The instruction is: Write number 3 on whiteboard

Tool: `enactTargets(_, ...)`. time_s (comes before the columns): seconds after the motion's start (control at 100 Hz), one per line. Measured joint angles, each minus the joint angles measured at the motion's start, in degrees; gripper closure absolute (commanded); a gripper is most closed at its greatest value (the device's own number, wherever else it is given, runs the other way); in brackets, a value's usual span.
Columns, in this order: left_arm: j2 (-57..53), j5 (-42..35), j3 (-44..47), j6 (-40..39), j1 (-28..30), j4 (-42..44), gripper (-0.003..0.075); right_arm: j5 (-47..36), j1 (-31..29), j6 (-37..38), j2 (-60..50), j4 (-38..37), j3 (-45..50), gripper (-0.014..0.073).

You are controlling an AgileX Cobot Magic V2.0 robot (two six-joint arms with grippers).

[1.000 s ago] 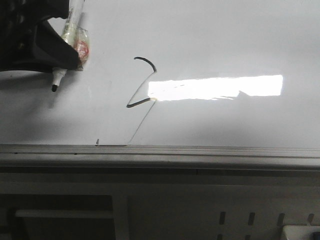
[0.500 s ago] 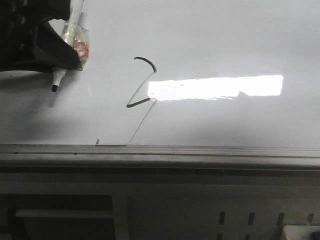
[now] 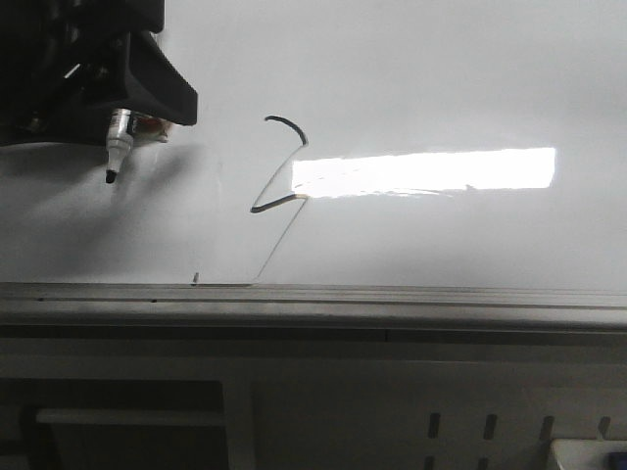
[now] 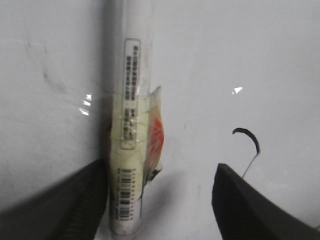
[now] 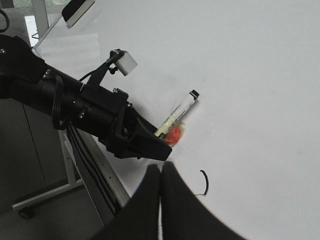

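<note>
A marker (image 3: pixel 116 147) is seen at the left gripper (image 4: pixel 160 200); wrist view shows the fingers spread, barrel lying against one finger (image 4: pixel 75 200) only, other finger well apart, so the jaws read as parted, not clamped; marker not attached to that finger, the yellowish wrapper being only round the barrel. Right gripper (image 5: pixel 161 200) is seen with fingers pressed together, nothing between them.

The number 3 (image 3: pixel 279 191) is drawn on the whiteboard (image 3: pixel 441 78), just beside the bright light reflection (image 3: pixel 421 171); dark top curve and dark middle hook are solid, diagonals faint, lower bowl missing, only a thin line running to the frame edge (image 3: pixel 392 294). Marker lies on the whiteboard to the left of the figure, near it.

Judgement: figure is incomplete; tip should be brought back to the middle hook, pressed evenly, lower curve traced slowly so ink stays dark; faint strokes suggest pressure too light or tilt too steep.

No containers are seen in any view; nothing to report there.
</note>
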Motion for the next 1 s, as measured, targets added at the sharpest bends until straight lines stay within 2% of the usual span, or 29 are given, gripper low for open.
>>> enactTargets(0.12,-0.14,-0.48,-0.23,0.0,0.0,0.0,0.0206,0.0,0.0,0.0,0.0,0.0,0.0,0.0657)
enactTargets(0.3,-4.13,-3.19,-0.37,0.0,0.47,0.0,0.0206,-0.61,0.0,0.0,0.0,0.08,0.0,0.0657)
enactTargets(0.41,-9.58,-1.98,-0.25,0.0,1.1,-0.12,0.0214,-0.61,0.0,0.0,-0.27,0.22,0.0,0.0657)
enactTargets(0.46,-13.0,0.2,-0.25,0.0,1.09,0.43,0.0256,-0.61,0.0,0.0,-0.55,0.35,0.1,0.0657)
enactTargets(0.6,-23.64,6.69,-0.15,0.0,1.09,4.16,0.0503,-0.61,0.0,0.0,-3.12,0.62,0.08,0.0657)
enactTargets(0.61,-24.79,7.07,-0.15,0.0,1.09,4.68,0.0538,-0.61,0.0,0.0,-3.29,0.71,0.08,0.0657)
enactTargets(0.75,-36.87,8.53,1.47,0.0,1.09,11.22,0.0726,-1.22,0.0,0.0,-7.5,0.84,1.38,0.0656)
enactTargets(1.0,-56.03,15.47,8.49,0.0,1.09,23.19,0.0741,-11.68,0.0,0.0,-19.06,0.74,15.8,0.0657)
